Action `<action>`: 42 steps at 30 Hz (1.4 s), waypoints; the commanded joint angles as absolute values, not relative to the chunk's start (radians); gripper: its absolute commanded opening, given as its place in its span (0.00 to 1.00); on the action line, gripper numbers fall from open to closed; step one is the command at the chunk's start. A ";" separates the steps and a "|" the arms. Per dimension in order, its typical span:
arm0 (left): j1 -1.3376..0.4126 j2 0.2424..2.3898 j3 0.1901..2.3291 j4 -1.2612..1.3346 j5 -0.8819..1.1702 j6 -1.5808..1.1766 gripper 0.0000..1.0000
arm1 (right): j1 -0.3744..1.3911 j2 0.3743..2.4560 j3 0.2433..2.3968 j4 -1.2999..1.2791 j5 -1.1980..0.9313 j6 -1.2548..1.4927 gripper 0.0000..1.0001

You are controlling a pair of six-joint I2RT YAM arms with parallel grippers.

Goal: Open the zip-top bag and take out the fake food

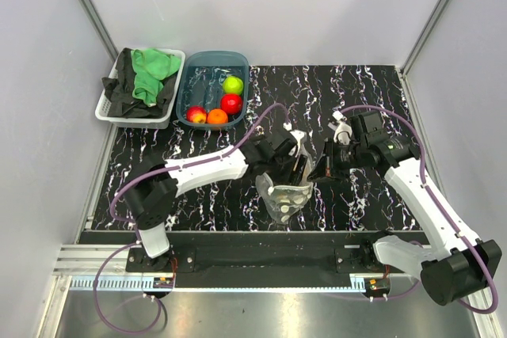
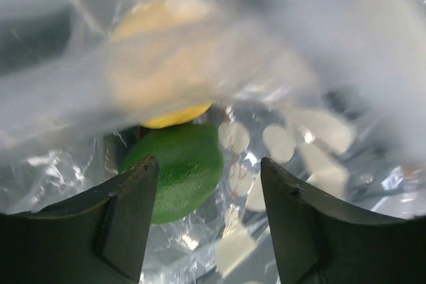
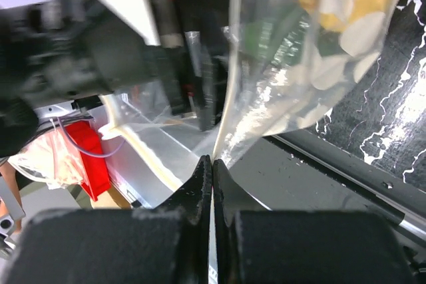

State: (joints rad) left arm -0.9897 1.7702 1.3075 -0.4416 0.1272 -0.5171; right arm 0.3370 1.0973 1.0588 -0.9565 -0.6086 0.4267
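Note:
The clear dotted zip-top bag (image 1: 287, 195) hangs between the two grippers above the black marbled table (image 1: 356, 203). My right gripper (image 1: 323, 170) is shut on the bag's edge (image 3: 229, 139). My left gripper (image 1: 297, 165) is open, its fingers (image 2: 126, 197) inside the bag's mouth. A dark green fruit (image 2: 176, 167) and a yellow fruit (image 2: 166, 64) lie in the bag just ahead of them, the yellow one behind blurred plastic (image 2: 313, 138). Several other fruits sit in the teal tub (image 1: 239, 63): lime green (image 1: 233, 85), red (image 1: 231, 103), orange (image 1: 217, 117) and peach-red (image 1: 196, 114).
A white basket (image 1: 106, 108) with green and black cloths stands at the back left, next to the tub. Grey walls close in the table on three sides. A metal rail (image 1: 261, 259) runs along the near edge.

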 commanded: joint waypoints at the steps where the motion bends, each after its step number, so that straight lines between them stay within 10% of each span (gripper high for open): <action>1: -1.011 1.772 1.327 -0.506 0.157 -0.499 0.70 | 0.331 1.094 1.108 -0.969 -0.614 0.382 0.00; 23: -1.052 1.851 1.223 -0.514 0.055 -0.350 0.80 | 0.330 1.081 1.034 -0.931 -0.546 0.429 0.00; 31: -1.051 1.809 1.290 -0.506 0.058 -0.331 0.30 | 0.330 1.066 1.012 -0.908 -0.540 0.450 0.00; 42: -1.048 1.738 1.483 -0.570 0.072 -0.455 0.00 | 0.330 1.100 1.106 -0.968 -0.519 0.381 0.00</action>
